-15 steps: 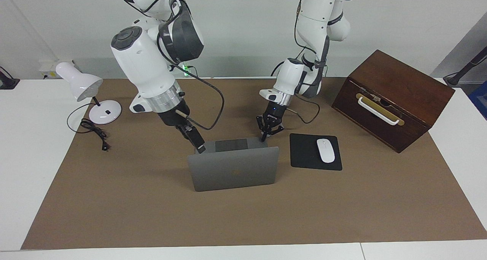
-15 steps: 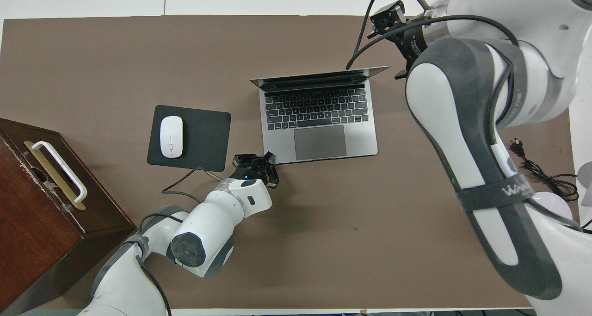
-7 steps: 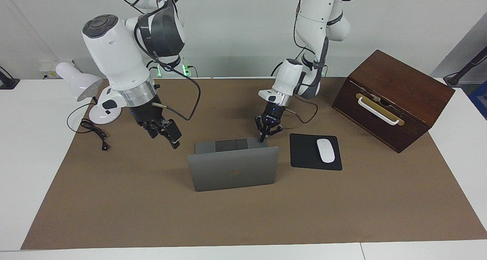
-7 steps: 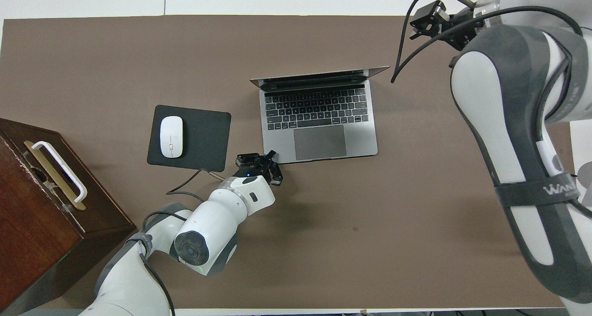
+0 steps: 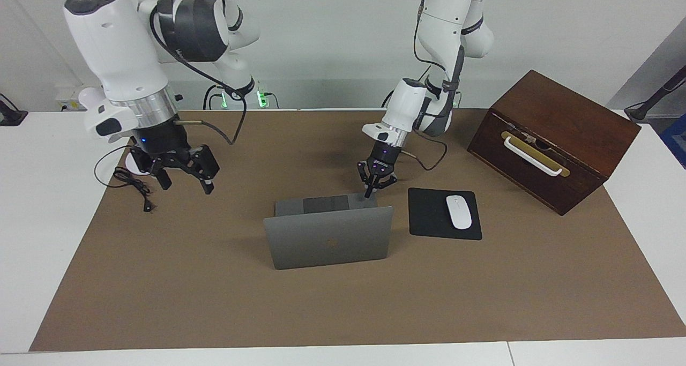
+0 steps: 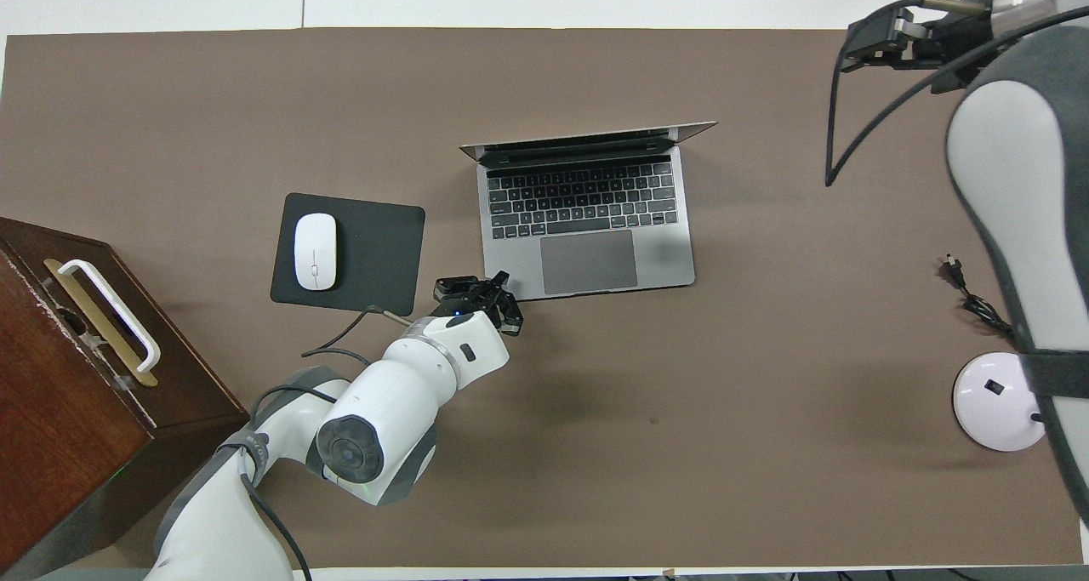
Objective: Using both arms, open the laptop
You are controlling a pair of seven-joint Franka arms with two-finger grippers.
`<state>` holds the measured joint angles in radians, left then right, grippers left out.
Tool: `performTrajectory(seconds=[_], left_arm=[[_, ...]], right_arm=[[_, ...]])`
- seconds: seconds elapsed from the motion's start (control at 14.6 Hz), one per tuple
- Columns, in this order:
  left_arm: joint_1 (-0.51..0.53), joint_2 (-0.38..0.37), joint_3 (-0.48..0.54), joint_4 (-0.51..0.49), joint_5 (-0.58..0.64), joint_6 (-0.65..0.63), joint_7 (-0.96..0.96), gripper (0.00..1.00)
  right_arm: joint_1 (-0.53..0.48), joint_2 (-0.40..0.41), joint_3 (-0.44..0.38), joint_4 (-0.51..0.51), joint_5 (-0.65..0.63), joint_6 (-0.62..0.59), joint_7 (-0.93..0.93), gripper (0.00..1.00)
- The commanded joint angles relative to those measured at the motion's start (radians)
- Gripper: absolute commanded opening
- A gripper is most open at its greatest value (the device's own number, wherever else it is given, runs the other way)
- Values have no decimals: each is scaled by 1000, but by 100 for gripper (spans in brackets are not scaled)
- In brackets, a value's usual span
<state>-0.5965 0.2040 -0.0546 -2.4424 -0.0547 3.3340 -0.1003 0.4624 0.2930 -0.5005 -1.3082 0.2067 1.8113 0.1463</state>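
Observation:
The silver-grey laptop (image 5: 329, 244) stands open in the middle of the brown mat, lid upright with its logo side turned away from the robots. Its keyboard (image 6: 583, 200) shows in the overhead view. My left gripper (image 5: 368, 193) is shut, with its tip down on the corner of the laptop's base (image 6: 595, 262) that is nearest the robots, toward the left arm's end. It also shows in the overhead view (image 6: 498, 285). My right gripper (image 5: 184, 183) is open and empty. It hangs in the air over the mat toward the right arm's end, apart from the laptop, and shows at the overhead view's edge (image 6: 885, 35).
A black mouse pad (image 5: 429, 218) with a white mouse (image 5: 459, 211) lies beside the laptop toward the left arm's end. A brown wooden box (image 5: 552, 135) stands past it. A white desk lamp's base (image 6: 995, 400) and black cable (image 5: 131, 186) sit by the right gripper.
My right gripper has swung up and away from the lid's corner toward the lamp, still open. The lid stays upright. My left gripper has stayed at the base's corner.

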Motion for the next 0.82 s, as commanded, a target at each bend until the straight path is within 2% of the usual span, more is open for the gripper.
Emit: performTrajectory(seconds=[0.0, 0.27, 0.34, 0.55, 0.75], left_arm=[[7, -122, 7, -12, -2, -164, -12, 0], [38, -207, 9, 5, -2, -348, -10, 0], [46, -224, 12, 29, -2, -426, -9, 0], [89, -251, 15, 115, -2, -617, -7, 0], [141, -259, 21, 180, -4, -730, -4, 0]], right_arm=[[-56, -35, 7, 0, -16, -36, -158, 100], [-132, -75, 37, -5, -16, -66, -263, 100], [-181, -98, 96, -19, -29, -66, -277, 100], [-405, -161, 382, -89, -131, -38, -261, 100], [-530, -176, 532, -126, -147, 19, -203, 100]])
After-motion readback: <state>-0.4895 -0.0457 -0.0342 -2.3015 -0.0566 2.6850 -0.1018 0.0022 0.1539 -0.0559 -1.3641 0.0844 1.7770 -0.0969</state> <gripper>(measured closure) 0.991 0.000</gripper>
